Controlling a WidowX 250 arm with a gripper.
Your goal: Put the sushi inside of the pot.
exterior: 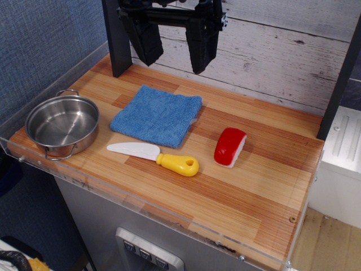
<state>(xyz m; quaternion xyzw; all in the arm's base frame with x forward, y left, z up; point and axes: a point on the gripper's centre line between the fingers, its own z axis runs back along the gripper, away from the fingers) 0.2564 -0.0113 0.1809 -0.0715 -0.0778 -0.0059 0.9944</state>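
The sushi [229, 147], a small toy with a glossy red top on a white base, lies on the wooden table right of the middle. The pot [62, 124], shallow shiny steel with two wire loop handles, stands empty at the table's left end. My gripper [174, 56] hangs open and empty high above the back of the table, over the far edge of the blue cloth. It is well above and to the back left of the sushi, and to the back right of the pot.
A folded blue cloth [158, 116] lies between pot and sushi. A toy knife [155, 156] with a white blade and yellow handle lies in front of it. A clear acrylic rim [169, 212] edges the table. A black post [117, 39] stands at the back left.
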